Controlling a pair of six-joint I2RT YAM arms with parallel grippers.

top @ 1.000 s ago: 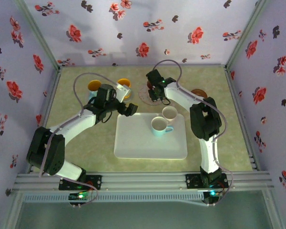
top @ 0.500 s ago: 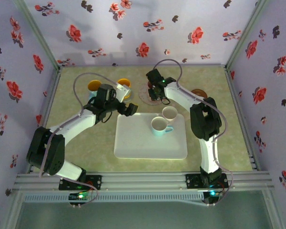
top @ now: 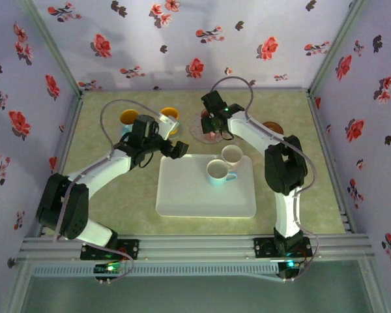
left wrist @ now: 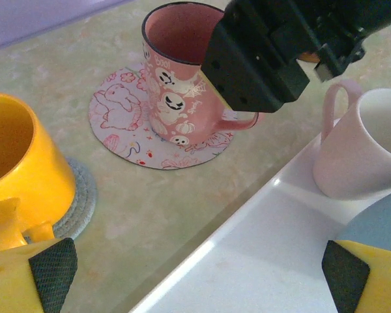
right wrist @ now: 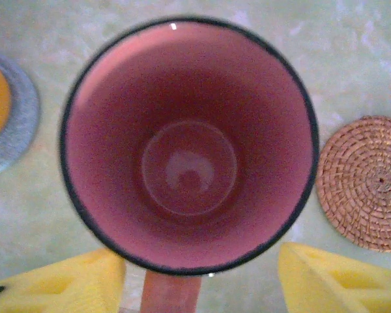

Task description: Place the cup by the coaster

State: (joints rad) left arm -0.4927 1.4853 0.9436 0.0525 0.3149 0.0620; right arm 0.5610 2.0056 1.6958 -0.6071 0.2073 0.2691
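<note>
Nearest us sits the white tray (top: 195, 195), carrying a blue cup (top: 216, 171) and, just behind it, a pale pink cup (top: 232, 154), both looking empty from above. At the tray's far left corner hovers the left gripper (top: 177, 149), jaws spread as wide as they go and nothing between them. Beyond the tray is the one that matters: the pink cup (left wrist: 176, 91), upright and standing on the patterned coaster (left wrist: 127, 130), with the right gripper (top: 211, 122) directly over it. Its yellow fingers (right wrist: 58, 283) stand apart on either side of the handle (right wrist: 169, 293), pinching nothing. Straight down the cup you see a bare bottom, so it's empty. It looks like glazed ceramic: stiff, fairly weighty, slick under the pads, and likely to chip if bumped. I'd say the handle or the wall just below the rim is the place to take it. Off to the left, a yellow cup (left wrist: 19, 163) sits on a grey coaster (left wrist: 78, 202); what shows of its inside is empty. To the right lies a wicker coaster (right wrist: 365, 182), bare.
</note>
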